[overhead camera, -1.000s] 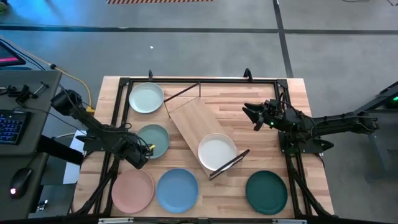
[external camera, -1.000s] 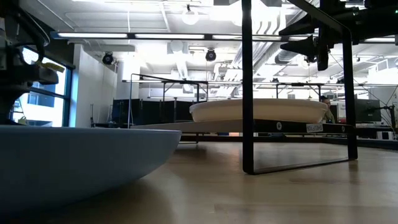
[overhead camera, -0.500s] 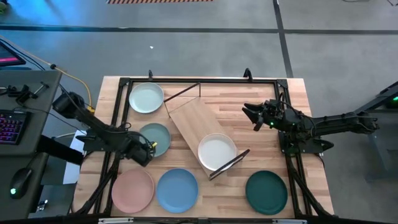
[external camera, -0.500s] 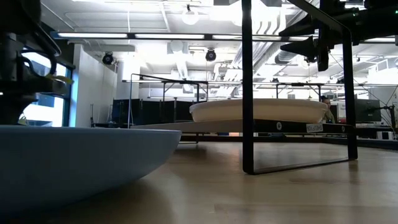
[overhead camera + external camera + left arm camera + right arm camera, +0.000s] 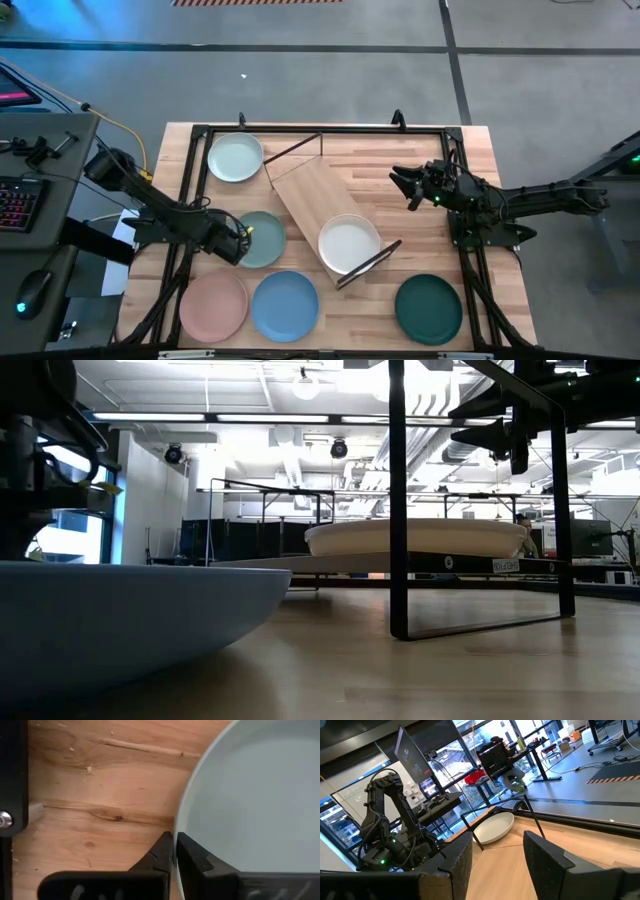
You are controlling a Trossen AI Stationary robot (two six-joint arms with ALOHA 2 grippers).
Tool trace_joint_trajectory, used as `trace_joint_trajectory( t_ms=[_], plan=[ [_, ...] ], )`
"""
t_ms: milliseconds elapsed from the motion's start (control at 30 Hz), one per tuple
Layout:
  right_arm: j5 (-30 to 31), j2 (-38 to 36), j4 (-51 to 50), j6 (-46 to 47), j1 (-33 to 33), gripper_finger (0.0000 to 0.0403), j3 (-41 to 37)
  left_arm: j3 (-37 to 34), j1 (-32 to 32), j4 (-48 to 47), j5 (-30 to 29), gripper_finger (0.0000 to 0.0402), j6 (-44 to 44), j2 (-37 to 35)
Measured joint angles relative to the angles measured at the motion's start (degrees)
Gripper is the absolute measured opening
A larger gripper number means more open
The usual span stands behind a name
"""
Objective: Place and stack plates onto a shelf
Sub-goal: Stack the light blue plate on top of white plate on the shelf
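The sage green plate [image 5: 264,240] lies at the table's left, and my left gripper [image 5: 241,243] is shut on its left rim. The shelf [image 5: 308,196] stands slantwise mid-table with the white plate [image 5: 348,243] on its near end. The pale mint plate [image 5: 235,158] rests at the far left. The pink plate [image 5: 213,305], light blue plate [image 5: 285,305] and dark teal plate [image 5: 428,308] line the near edge. My right gripper [image 5: 408,186] hovers open to the right of the shelf, holding nothing. My left gripper pinches the sage plate's rim [image 5: 176,827] at the plate's left side, one finger [image 5: 161,851] outside the rim and the other [image 5: 192,854] inside over the plate's hollow. The fingers come from the table's left. Whether the plate is off the table I cannot tell.
A dark metal frame [image 5: 320,131] runs around the tabletop. The shelf's end rods [image 5: 398,500] stand upright near the white plate [image 5: 415,537]. The light blue plate [image 5: 110,622] fills the low view's foreground. Bare wood [image 5: 420,240] lies between the shelf and the right arm.
The sage green plate has shifted a little toward the table's right and near edges, with my left gripper staying at its left rim and moving slightly the same way. My right arm has kept still.
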Motion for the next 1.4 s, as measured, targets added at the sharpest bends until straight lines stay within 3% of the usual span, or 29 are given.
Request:
trace_joint_trajectory(
  t_ms=[200, 433, 600, 800, 1000, 1267, 1400],
  plan=[
    [-0.02, 0.00, 0.00, 0.01, 0.00, 0.0157, 0.00, 1.25, -1.95, -9.90, 1.35, 0.0003, 0.14, -5.14],
    [-0.02, -0.02, -0.05, -0.01, 0.00, 0.0157, 0.00, 2.12, -3.48, -10.77, -1.82, 0.0002, 0.14, -16.31],
    [-0.02, -0.01, -0.45, -0.01, 0.00, 0.0157, 0.00, 7.57, -3.04, -10.01, -5.68, 0.0001, 5.74, -18.35],
    [-0.02, -0.02, -0.44, -0.01, 0.00, 0.0157, 0.00, 14.10, 2.58, -8.84, -10.10, 0.0001, 13.94, -13.30],
    [-0.02, -0.02, -0.44, -0.01, 0.00, 0.0157, 0.00, 19.09, 11.56, 0.17, -10.79, 0.0001, 30.66, -6.32],
    [-0.02, -0.02, -0.46, -0.01, 0.00, 0.0157, 0.00, 24.69, 23.66, 15.80, -6.37, 0.0000, 54.64, 4.38],
    [-0.02, 0.00, -0.46, -0.01, 0.00, 0.0157, 0.00, 30.15, 26.32, 17.12, -3.77, 0.0000, 64.33, 11.48]
  ],
)
